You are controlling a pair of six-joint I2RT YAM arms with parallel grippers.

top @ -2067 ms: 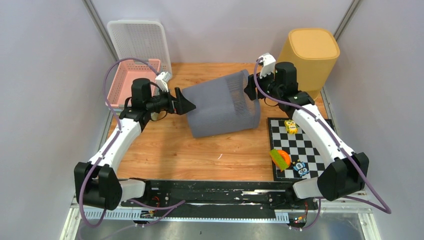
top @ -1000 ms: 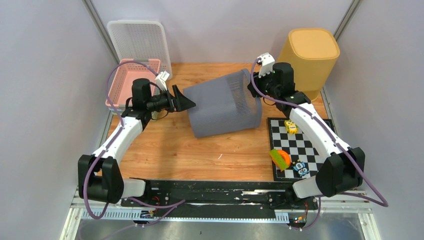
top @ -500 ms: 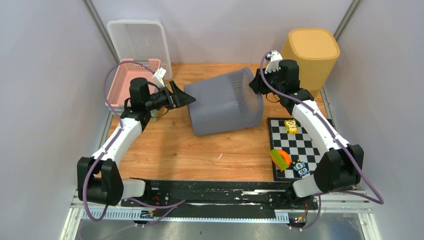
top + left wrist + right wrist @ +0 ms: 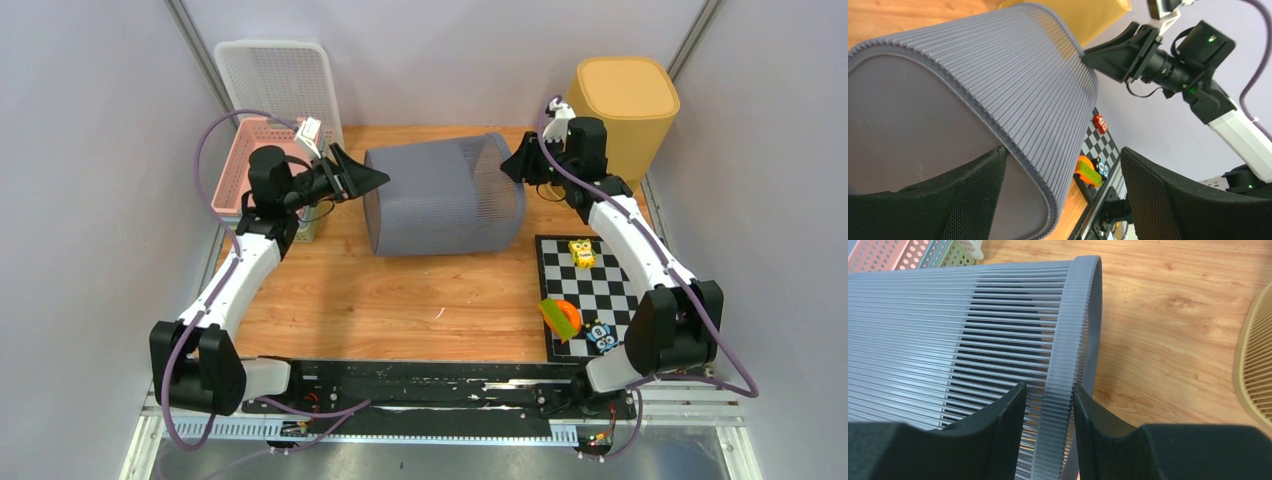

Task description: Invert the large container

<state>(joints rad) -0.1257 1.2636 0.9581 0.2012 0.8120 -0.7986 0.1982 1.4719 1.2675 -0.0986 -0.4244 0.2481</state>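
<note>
Top view, nearest first: a wooden table (image 4: 400, 300) with visible grain fills the middle of the frame. At lower right lies a flat black-and-white checkered mat (image 4: 615, 285) carrying an orange and green block (image 4: 561, 318) and a small yellow toy (image 4: 581, 253). Above centre, the grey container (image 4: 445, 200) lies on its side. It is a rounded-square plastic tub with finely ribbed walls that open into narrow slots near the mouth. Its solid base faces frame left and its banded rim faces frame right. The left gripper (image 4: 368, 178) is at the base end with its jaws spread wide. In the left wrist view, the black mesh-textured fingers (image 4: 1168, 200) straddle the base edge, one lying over the smooth base face and the other clear of the ribbed side. The right gripper (image 4: 515, 165) is clenched on the container's rim, and the right wrist view shows one finger on each side of the ribbed band. A perforated pink basket (image 4: 240, 165) sits at upper left, with a white mesh-patterned basket (image 4: 275, 85) propped upright behind it. At upper right stands a yellow slatted bin (image 4: 620, 100) with rounded corners.
</note>
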